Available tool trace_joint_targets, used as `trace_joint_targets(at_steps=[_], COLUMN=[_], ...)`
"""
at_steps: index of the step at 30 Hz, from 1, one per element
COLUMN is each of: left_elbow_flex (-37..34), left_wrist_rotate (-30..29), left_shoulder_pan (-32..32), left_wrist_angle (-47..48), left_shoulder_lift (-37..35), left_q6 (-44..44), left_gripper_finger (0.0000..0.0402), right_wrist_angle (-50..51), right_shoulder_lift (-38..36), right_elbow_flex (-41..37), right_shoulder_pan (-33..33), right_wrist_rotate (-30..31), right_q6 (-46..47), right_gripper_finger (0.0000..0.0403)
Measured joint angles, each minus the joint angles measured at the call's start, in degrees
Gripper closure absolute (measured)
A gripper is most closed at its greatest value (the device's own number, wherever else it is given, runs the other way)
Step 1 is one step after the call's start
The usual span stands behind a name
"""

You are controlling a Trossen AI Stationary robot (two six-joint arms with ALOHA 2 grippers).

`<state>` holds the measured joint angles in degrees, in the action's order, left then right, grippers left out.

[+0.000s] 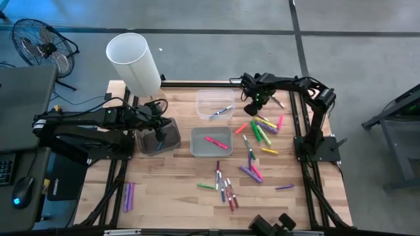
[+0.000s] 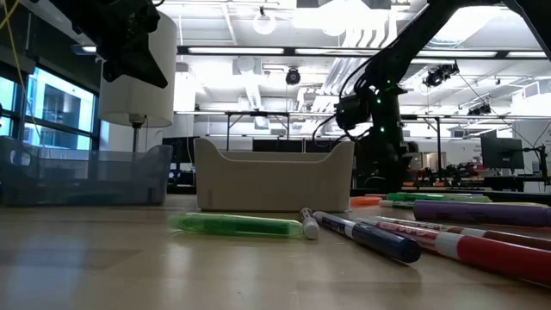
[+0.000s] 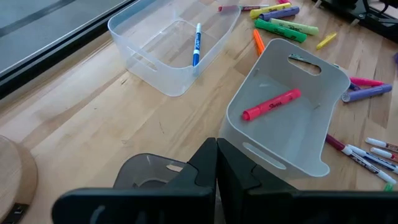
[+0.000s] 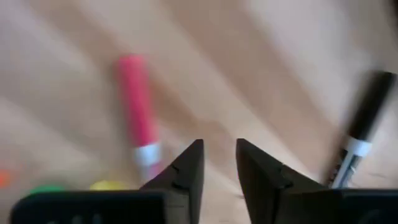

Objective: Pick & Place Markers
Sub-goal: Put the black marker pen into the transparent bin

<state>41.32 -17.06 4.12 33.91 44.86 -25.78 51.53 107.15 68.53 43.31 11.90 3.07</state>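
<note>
Right pincer [image 1: 252,109] hangs low over the counter [image 1: 170,190] just beside the clear bin [image 1: 213,103], at the far edge of the big marker scatter. Through its own wrist camera the two dark fingers [image 4: 186,171] stand a narrow gap apart with nothing between them, only bare wood. A pink marker with a white end [image 4: 138,109] lies just to one side of the gap, and a black-capped marker [image 4: 364,127] sits well off to the other.

So the grab is not lined up yet. The smart play, as I read it, is to shift sideways until the pink barrel sits squarely between the fingers, keep them crossing the barrel rather than running along it, then drop to the wood and squeeze at mid-length so it doesn't pivot out.

Bins are filling slowly: a blue marker [image 3: 196,43] lies in the clear bin, a pink highlighter [image 3: 271,104] in the grey bin [image 3: 314,74] next to it. Green, yellow and purple markers [image 1: 262,131] stay heaped beside the clear bin.

Left pincer [image 3: 216,163] waits pressed closed over the dark bin [image 1: 157,139].
</note>
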Motion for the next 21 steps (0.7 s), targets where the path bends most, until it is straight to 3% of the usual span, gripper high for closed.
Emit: trace_joint_targets(at_steps=[3, 11, 21], left_elbow_flex=[0.0, 0.0, 0.0], left_wrist_rotate=[0.0, -0.2, -0.7], left_shoulder_pan=[0.0, 0.0, 0.0], left_wrist_angle=[0.0, 0.0, 0.0], left_shoulder_lift=[0.0, 0.0, 0.0], left_q6=[0.0, -0.7, -2.1], left_gripper_finger=[0.0401, 0.0401, 0.0401], right_wrist_angle=[-1.3, -5.9, -3.9], right_shoulder_lift=[0.0, 0.0, 2.8], right_elbow_flex=[0.0, 0.0, 0.0], right_shoulder_pan=[3.0, 13.2, 18.5], right_wrist_rotate=[4.4, 3.6, 2.5], right_q6=[3.6, 5.7, 2.3], right_gripper_finger=[0.0284, 0.0238, 0.0239])
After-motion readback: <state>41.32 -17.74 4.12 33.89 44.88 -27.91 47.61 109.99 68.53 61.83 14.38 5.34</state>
